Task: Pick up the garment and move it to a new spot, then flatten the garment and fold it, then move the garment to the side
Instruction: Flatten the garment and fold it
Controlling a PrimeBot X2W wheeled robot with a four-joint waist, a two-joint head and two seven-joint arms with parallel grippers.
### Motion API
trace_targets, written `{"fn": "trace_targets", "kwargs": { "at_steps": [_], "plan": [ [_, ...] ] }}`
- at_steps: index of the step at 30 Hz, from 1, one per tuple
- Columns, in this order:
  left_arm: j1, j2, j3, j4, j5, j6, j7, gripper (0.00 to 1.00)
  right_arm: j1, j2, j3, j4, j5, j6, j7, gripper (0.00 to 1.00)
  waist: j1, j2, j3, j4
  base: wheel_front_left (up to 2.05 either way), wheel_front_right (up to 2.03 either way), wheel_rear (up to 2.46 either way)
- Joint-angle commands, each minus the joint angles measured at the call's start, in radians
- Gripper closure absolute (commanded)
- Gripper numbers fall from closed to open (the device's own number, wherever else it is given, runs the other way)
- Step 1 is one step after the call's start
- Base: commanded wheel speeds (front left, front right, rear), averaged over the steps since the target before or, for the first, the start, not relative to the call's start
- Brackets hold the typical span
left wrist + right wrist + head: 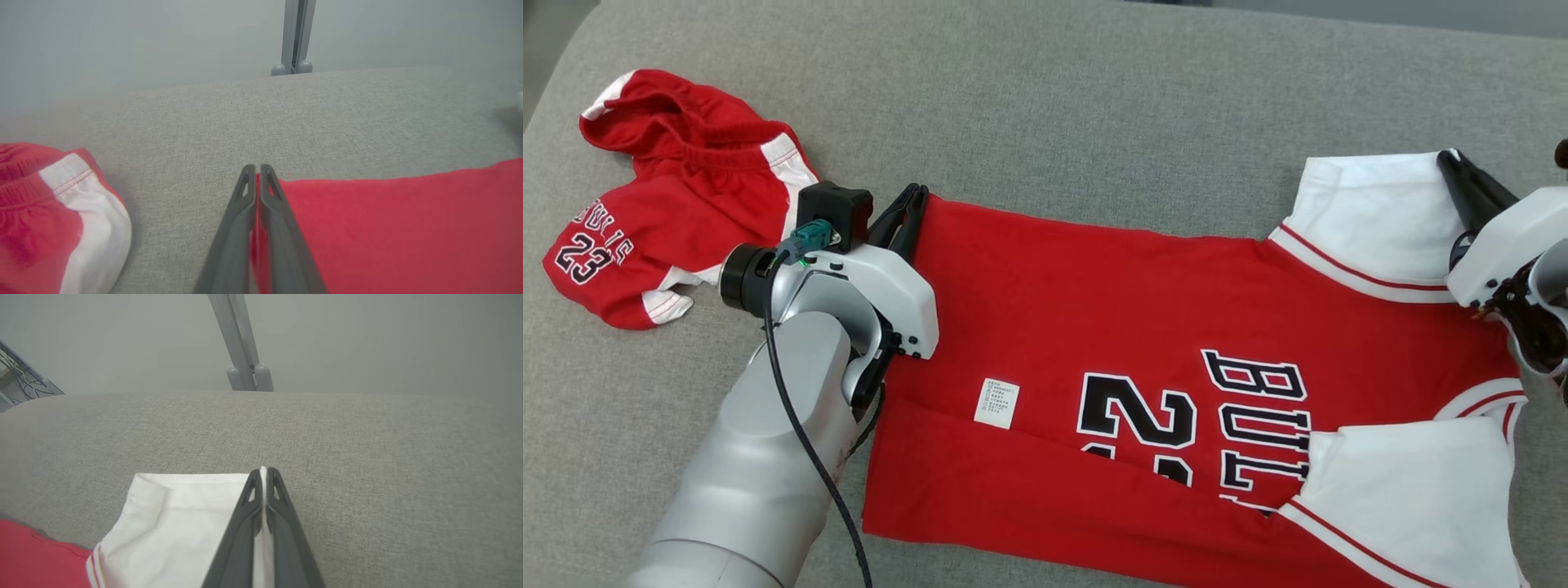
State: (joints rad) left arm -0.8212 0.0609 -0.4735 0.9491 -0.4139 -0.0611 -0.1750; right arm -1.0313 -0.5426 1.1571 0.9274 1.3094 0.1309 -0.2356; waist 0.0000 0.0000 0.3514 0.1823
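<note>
The garment (1111, 327) is a red jersey with white sleeves and black "BULLS 23" print, lying spread on the grey cushion, its near long edge folded over. My left gripper (913, 204) is shut on the far corner of its red hem; red cloth (388, 228) shows pinched between the fingers (245, 196) in the left wrist view. My right gripper (1450, 157) is shut on the far edge of the white sleeve (1372, 216). In the right wrist view a strip of that white sleeve (175, 522) sits between the fingers (282, 506).
Red shorts (670, 196) with white side stripes and "23" lie crumpled at the far left, close beside my left wrist, also seen as shorts (53, 216). Bare grey cushion (1094, 106) stretches beyond the jersey. A grey post (295, 36) stands behind the cushion's far edge.
</note>
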Motion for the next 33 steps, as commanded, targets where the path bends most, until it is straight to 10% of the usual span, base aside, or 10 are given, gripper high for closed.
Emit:
{"fn": "trace_targets", "kwargs": {
  "at_steps": [1, 20, 33],
  "plan": [
    [0.017, 0.015, -0.001, -0.005, -0.002, -0.001, -0.006, 1.00, 0.018, -0.006, -0.003, -0.006, 0.001, 0.000, -0.019, 1.00, 0.0000, 0.0000, -0.015, -0.009, 0.00, 0.00, 0.00],
    [0.158, 0.069, -0.043, -0.052, -0.011, -0.020, -0.005, 1.00, 0.306, -0.029, -0.249, -0.183, -0.132, 0.000, -0.031, 1.00, 0.0000, 0.0000, -0.217, -0.048, 0.00, 0.00, 0.00],
    [0.301, 0.127, -0.086, -0.152, -0.017, -0.029, 0.045, 1.00, 0.531, -0.086, -0.228, -0.310, -0.041, 0.000, 0.031, 1.00, 0.0000, 0.0000, -0.321, -0.047, 0.00, 0.00, 0.00]
  ]
}}
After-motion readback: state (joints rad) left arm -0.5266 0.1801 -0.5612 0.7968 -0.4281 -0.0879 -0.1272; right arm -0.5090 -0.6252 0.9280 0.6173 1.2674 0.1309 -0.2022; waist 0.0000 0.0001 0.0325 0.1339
